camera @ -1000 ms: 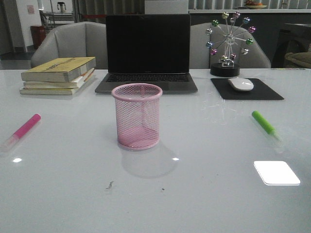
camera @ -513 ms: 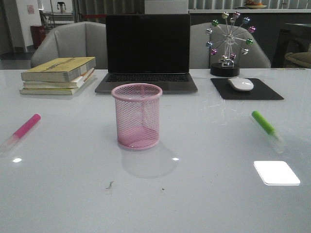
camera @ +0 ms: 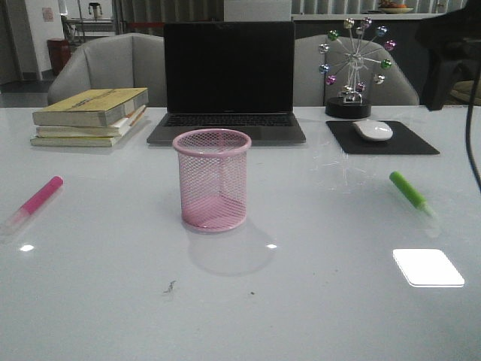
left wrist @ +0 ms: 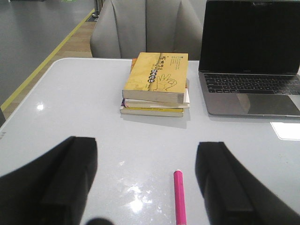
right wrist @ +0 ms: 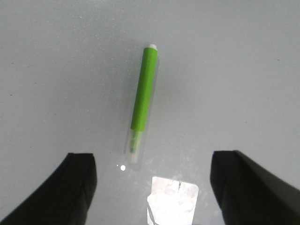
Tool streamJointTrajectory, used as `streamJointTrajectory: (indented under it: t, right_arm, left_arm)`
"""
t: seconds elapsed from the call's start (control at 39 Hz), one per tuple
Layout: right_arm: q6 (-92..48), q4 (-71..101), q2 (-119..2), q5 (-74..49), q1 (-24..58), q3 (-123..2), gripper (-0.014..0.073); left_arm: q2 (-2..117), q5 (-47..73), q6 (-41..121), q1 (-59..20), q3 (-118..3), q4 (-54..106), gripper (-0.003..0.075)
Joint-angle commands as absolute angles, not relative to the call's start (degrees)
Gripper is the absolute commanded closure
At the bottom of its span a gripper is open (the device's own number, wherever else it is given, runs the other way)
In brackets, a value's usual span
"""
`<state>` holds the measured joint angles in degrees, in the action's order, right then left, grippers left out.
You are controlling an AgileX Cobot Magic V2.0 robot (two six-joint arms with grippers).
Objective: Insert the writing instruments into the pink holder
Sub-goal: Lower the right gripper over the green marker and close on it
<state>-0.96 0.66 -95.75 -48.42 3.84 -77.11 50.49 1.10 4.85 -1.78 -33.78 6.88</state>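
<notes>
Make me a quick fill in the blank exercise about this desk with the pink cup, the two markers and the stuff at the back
1. The pink holder stands upright and holds ____ markers.
2. The marker lying between the right gripper fingers' view is ____ in colour.
3. The pink marker lies on the table on the robot's ____ side.
4. The white mouse rests on a ____ pad.

Missing words: no; green; left; black
</notes>
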Motion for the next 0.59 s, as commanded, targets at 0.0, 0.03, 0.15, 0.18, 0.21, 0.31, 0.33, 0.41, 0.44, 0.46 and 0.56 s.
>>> streamJointTrajectory:
  t: [0.0, 0.03, 0.15, 0.18, 0.21, 0.31, 0.33, 0.41, 0.44, 0.46, 0.56]
  right_arm:
    - [-1.68, 0.37, -97.05, -47.11, 3.79, -80.39, -0.0010]
    - [-1.68, 0.37, -98.18, -47.11, 3.79, -80.65, -0.0010]
    - [-1.68, 0.57, -102.35, -47.11, 3.79, -81.24, -0.0010]
    - [-1.68, 0.79, -103.18, -47.11, 3.79, -81.29, -0.0010]
    - [-1.68, 1.06, -103.82, -47.11, 3.79, -81.29, -0.0010]
    - [-1.68, 2.47, -106.38, -46.51, 3.79, -81.29, -0.0010]
    - [-1.68, 2.86, -106.83, -46.22, 3.79, -81.29, -0.0010]
    - [-1.68, 3.28, -108.29, -45.27, 3.79, -81.29, -0.0010]
    - [-1.68, 3.32, -108.63, -44.99, 3.79, -81.29, -0.0010]
    - [-1.68, 3.32, -108.95, -44.74, 3.79, -81.29, -0.0010]
    - [-1.68, 3.32, -110.23, -43.63, 3.79, -81.29, -0.0010]
  left_arm:
    - [49.97, -4.19, 4.74, -1.68, -35.83, 7.29, 0.0210]
    - [49.97, -4.19, 4.74, -1.68, -35.83, 7.29, 0.0210]
    - [49.97, -4.19, 4.74, -1.68, -35.83, 7.29, 0.0210]
    - [49.97, -4.19, 4.74, -1.68, -35.83, 7.29, 0.0210]
    - [49.97, -4.19, 4.74, -1.68, -35.83, 7.29, 0.0210]
    - [49.97, -4.19, 4.74, -1.68, -35.83, 7.29, 0.0210]
    - [49.97, -4.19, 4.74, -1.68, -35.83, 7.29, 0.0210]
    - [49.97, -4.19, 4.74, -1.68, -35.83, 7.29, 0.0210]
    - [49.97, -4.19, 4.74, -1.68, -35.83, 7.29, 0.0210]
    - [49.97, -4.19, 4.74, -1.68, -35.83, 7.29, 0.0210]
    - [49.97, -4.19, 4.74, -1.68, -35.83, 7.29, 0.0210]
